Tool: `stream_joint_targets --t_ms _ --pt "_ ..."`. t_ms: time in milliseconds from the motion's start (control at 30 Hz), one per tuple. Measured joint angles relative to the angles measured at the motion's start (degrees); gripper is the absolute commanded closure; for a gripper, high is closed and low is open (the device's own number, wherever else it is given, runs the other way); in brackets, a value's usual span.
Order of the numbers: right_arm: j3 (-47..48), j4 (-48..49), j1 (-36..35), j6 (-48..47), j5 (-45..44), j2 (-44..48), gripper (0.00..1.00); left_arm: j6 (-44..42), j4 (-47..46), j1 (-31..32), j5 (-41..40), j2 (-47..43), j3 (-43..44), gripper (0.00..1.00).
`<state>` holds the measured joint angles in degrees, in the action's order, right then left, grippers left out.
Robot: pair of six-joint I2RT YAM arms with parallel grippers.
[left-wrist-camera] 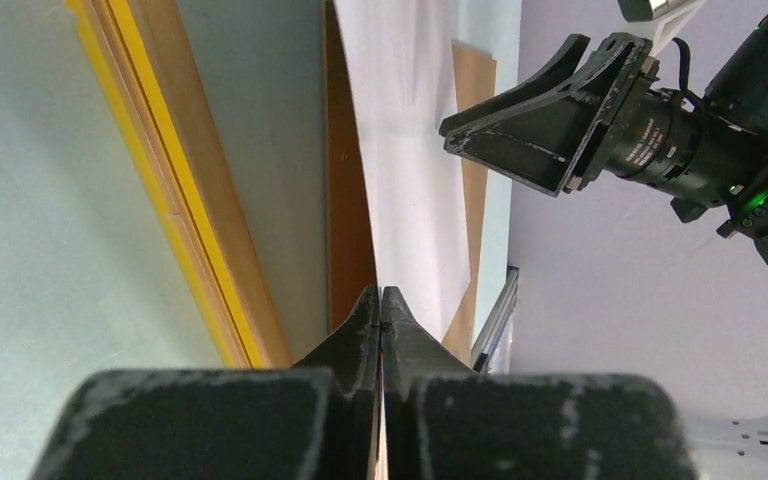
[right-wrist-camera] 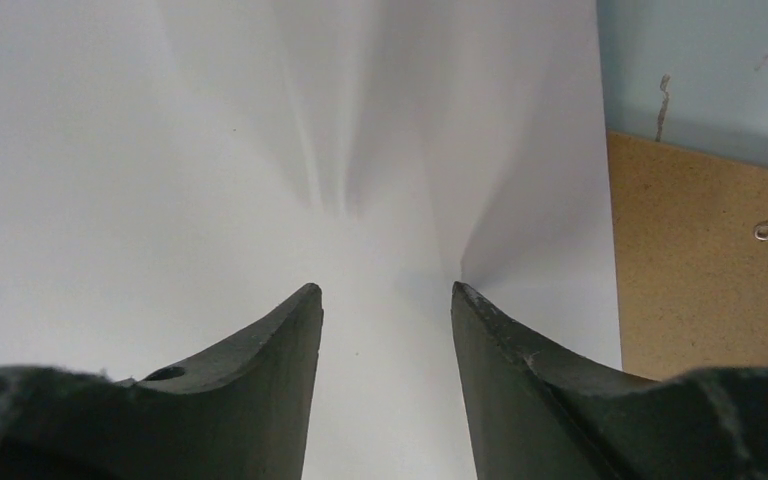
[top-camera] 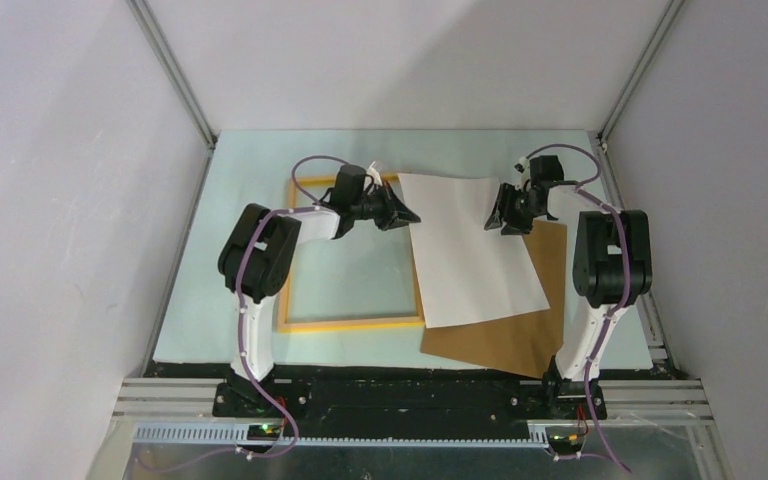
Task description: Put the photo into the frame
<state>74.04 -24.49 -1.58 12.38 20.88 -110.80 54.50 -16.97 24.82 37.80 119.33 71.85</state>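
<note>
The photo point(top-camera: 470, 250) lies with its plain white back up, slanted across the frame's right side and a brown board; its printed side is hidden. The thin yellow-orange frame point(top-camera: 350, 322) lies flat left of centre. My left gripper point(top-camera: 410, 215) is shut on the photo's far left edge, and a thin sheet edge shows between its jaws point(left-wrist-camera: 381, 295) as the white photo point(left-wrist-camera: 410, 150) runs away from them beside the frame point(left-wrist-camera: 160, 170). My right gripper point(top-camera: 505, 222) stands open over the photo's far right part point(right-wrist-camera: 387, 290). The white sheet point(right-wrist-camera: 260, 150) bows there.
The brown backing board point(top-camera: 520, 340) lies under the photo at the right, its corner with a small metal fitting point(right-wrist-camera: 766, 231) showing. A pale green mat point(top-camera: 250, 180) covers the table. Grey walls and aluminium posts close in both sides. The right arm point(left-wrist-camera: 660, 140) hangs close to the left gripper.
</note>
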Motion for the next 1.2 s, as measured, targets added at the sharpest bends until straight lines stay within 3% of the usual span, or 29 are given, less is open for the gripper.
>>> stream_joint_targets --t_ms 200,367,833,1200 --pt "0.0 -0.31 1.38 0.72 3.28 2.1 0.32 -2.12 2.49 -1.7 2.03 -0.33 0.04 1.0" --pt "0.0 -0.15 2.91 1.05 6.08 5.05 0.28 -9.9 11.89 -5.68 3.89 -2.4 1.68 1.0" --pt "-0.13 0.09 4.28 0.83 8.33 6.56 0.28 -38.49 41.03 -18.69 4.13 -11.69 5.64 1.0" --pt "-1.07 0.79 4.26 -0.22 8.52 6.56 0.3 -51.06 55.8 -23.17 -0.09 -17.22 5.4 1.0"
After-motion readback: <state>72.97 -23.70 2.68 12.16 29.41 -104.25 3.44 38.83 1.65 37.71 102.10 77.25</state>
